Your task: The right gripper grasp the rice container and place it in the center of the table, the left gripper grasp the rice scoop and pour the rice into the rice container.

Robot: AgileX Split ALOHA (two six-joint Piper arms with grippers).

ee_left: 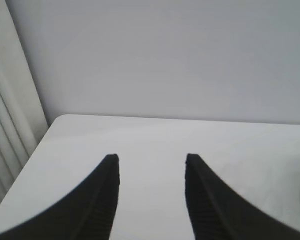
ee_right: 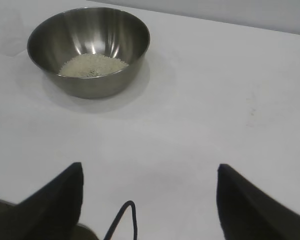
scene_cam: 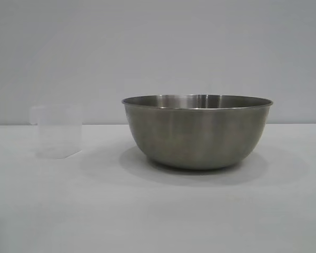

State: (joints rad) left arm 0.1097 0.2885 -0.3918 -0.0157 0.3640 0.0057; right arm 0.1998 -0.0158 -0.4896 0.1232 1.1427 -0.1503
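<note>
The rice container (scene_cam: 197, 132), a wide steel bowl, stands on the white table (scene_cam: 158, 211) slightly right of the middle. In the right wrist view the rice container (ee_right: 89, 50) holds a small heap of white rice (ee_right: 93, 65). The rice scoop (scene_cam: 58, 130), a frosted plastic cup, stands upright to the left of the bowl, and looks empty. The scoop (ee_right: 7, 32) shows faintly beside the bowl in the right wrist view. My right gripper (ee_right: 150, 172) is open over bare table, well back from the bowl. My left gripper (ee_left: 151, 160) is open, with nothing between its fingers.
A rounded table corner (ee_left: 60, 120) and a grey wall lie ahead of the left gripper. A thin black cable (ee_right: 122, 220) loops between the right gripper's fingers. Neither arm shows in the exterior view.
</note>
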